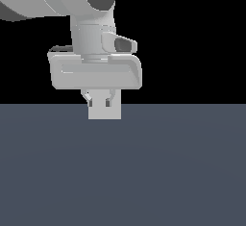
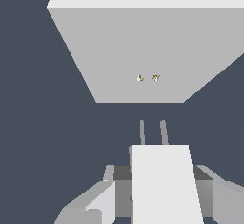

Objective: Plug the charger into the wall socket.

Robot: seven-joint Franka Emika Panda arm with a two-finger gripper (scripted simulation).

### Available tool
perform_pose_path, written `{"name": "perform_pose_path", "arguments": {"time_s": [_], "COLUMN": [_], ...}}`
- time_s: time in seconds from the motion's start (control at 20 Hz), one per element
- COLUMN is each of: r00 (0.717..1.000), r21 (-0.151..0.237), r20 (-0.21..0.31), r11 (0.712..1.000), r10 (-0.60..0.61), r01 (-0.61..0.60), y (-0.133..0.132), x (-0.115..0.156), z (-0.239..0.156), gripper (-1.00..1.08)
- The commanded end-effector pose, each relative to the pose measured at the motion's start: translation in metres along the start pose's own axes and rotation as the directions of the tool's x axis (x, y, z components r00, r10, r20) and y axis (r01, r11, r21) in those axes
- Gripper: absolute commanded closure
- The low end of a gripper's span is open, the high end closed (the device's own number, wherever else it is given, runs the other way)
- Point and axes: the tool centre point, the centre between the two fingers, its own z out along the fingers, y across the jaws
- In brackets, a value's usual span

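1. Small plain white-grey boxy charger [image 2: 164,182] held between the two fingers of the grey tool [image 2: 159,189], flanked closely on both sides in the wrist view.
2. Two thin grey prongs [image 2: 152,132] jutting from the charger's front end, seen only in the wrist view, aimed toward the plate ahead and stopping short of it, a strip of dark surface showing between.
3. Flat upright light-grey square wall socket [image 2: 143,51] directly ahead of the charger, with two tiny orange dots [image 2: 147,78] at its centre, roughly in line with the prongs.
4. In the exterior view, a pale block [image 1: 104,110] directly under the tool [image 1: 99,97]; cannot tell there whether charger, socket plate or both overlapping, with prongs and dots hidden.
5. Tool closed in on the charger, fingertips [image 1: 88,99] just visible below the wide pale hand body in the exterior view.
6. Dark slate-blue counter [image 1: 182,172] beneath everything, black background above it in the exterior view only.
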Motion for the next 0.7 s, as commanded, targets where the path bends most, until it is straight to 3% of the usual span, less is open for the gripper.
{"name": "perform_pose_path", "arguments": {"time_s": [0.0,0.65], "r00": [1.000,1.000], "r21": [0.000,0.000], "r20": [0.000,0.000], "r11": [1.000,1.000], "r10": [0.000,0.000], "r01": [0.000,0.000], "y": [0.000,0.000], "x": [0.001,0.036], "z": [0.000,0.015], "gripper": [1.08,1.08]}}
